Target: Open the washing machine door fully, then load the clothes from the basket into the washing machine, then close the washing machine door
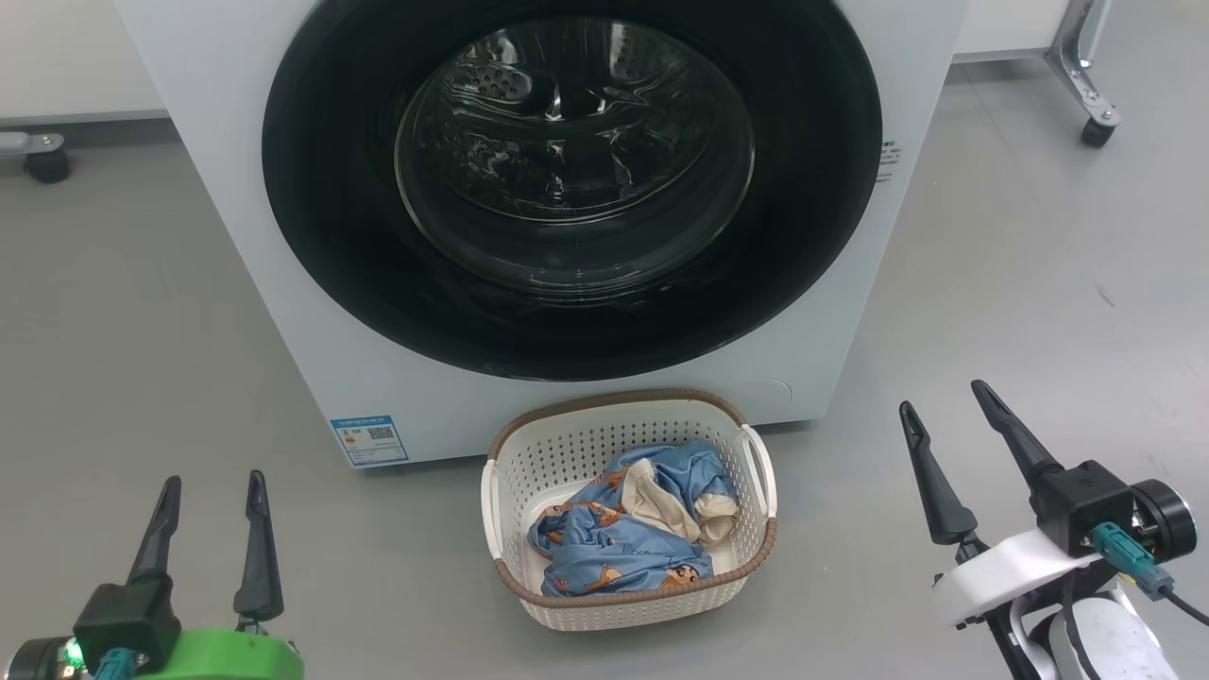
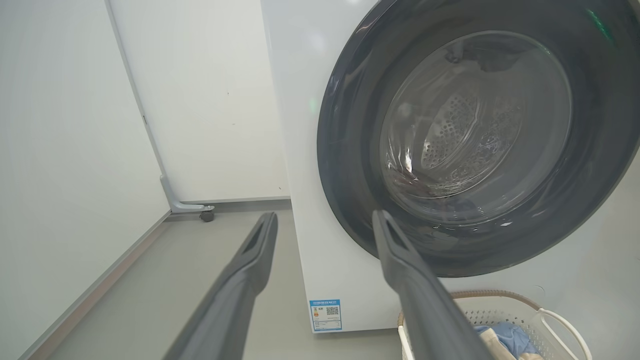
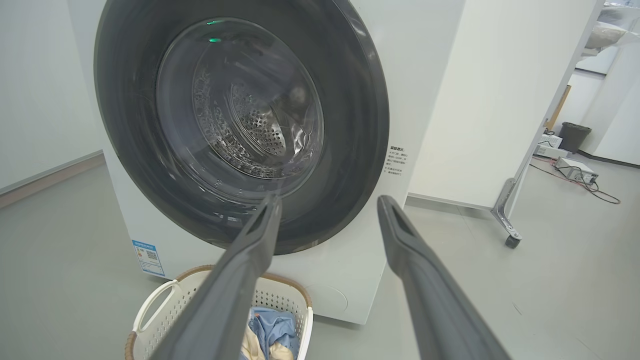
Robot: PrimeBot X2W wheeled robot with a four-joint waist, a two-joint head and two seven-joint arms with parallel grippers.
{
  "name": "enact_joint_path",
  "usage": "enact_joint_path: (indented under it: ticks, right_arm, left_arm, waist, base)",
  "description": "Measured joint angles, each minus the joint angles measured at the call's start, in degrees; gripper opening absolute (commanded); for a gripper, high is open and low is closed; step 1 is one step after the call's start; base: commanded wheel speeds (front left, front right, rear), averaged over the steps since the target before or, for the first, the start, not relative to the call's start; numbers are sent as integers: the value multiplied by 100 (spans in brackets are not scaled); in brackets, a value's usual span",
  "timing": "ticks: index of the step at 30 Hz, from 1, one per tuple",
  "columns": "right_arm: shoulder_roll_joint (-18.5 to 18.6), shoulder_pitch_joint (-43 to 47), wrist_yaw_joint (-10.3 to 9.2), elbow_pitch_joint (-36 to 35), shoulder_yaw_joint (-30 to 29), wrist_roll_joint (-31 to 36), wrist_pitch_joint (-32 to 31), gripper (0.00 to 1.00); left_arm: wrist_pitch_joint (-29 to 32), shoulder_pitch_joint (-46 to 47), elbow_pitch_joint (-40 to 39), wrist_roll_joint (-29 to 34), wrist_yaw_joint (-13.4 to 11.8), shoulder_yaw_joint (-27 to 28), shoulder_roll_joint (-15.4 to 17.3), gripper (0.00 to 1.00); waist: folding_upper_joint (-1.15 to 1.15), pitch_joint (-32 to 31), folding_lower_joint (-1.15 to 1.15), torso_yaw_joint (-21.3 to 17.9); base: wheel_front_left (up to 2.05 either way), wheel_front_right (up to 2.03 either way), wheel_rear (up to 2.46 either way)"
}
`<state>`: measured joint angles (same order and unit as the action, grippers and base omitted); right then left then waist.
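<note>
Door [image 1: 571,170]: shut, flush against the washer [image 1: 236,302] front, black rim unbroken all round. It sits at 12 o'clock in the head view. By the look of it no step of the task is done; opening, loading and closing all remain.

Basket [image 1: 604,444]: on the floor [image 1: 123,378] at the washer's 6 o'clock, just beside its base. Touching or not, cannot tell. Clothes [image 1: 623,534] lie inside as one crumpled bundle, blue with cream parts, none over the rim.

Left gripper [image 1: 213,480]: 7 o'clock in the head view, jaws spread wide, nothing between them. Right gripper [image 1: 943,397]: 4 o'clock, jaws equally wide, empty. Both are well apart from door and basket, fingers pointing toward the washer.

View differences:
- Head view gives the whole basket and the small brown figures printed on the clothes. The wrist views give one end of the basket and a scrap of blue and cream.
- Wrist views look through the glass at a lower angle and show the perforated drum [image 3: 260,130] more plainly, apparently empty.
- Left wrist view takes in a white panel [image 2: 200,100] at the washer's 9 o'clock, its foot on a caster [image 2: 206,216].
- Right wrist view adds small print [image 3: 396,160] at the door's 3 o'clock and a dark bin [image 3: 573,136] far off at 2 o'clock.

Which edge of the door swings out I cannot tell.
</note>
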<state>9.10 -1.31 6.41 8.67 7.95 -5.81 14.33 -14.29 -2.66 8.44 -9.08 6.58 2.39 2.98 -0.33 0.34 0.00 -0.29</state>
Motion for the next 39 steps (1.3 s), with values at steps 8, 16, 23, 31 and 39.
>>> enact_joint_path:
  ticks: [8, 16, 23, 31, 39]
  right_arm:
    - [-15, 1, 1, 12, -52, 36, 0, 100]
    - [-7, 4, 2, 154, -121, 48, 1, 100]
    - [-3, 25, 3, 364, -137, 148, 9, 100]
    - [-26, 30, -7, 570, -211, 185, 14, 100]
    - [-35, 30, -8, 638, -238, 209, 14, 100]
  left_arm:
    - [-15, -63, 58, 0, 1, 52, -11, 100]
    - [-15, -118, 175, 0, 20, 82, -16, 100]
    - [-15, -118, 191, 0, 20, 107, -23, 100]
    - [-15, -118, 194, 0, 20, 155, -29, 100]
    - [-15, -118, 193, 1, 23, 197, -33, 100]
  waist:
    - [0, -21, 0, -38]
    - [0, -16, 0, -49]
    - [0, -18, 0, -31]
    - [0, -8, 0, -2]
    - [0, 16, 0, 14]
  base:
    - [0, 0, 0]
    - [0, 0, 0]
    - [0, 0, 0]
    - [0, 0, 0]
    - [0, 0, 0]
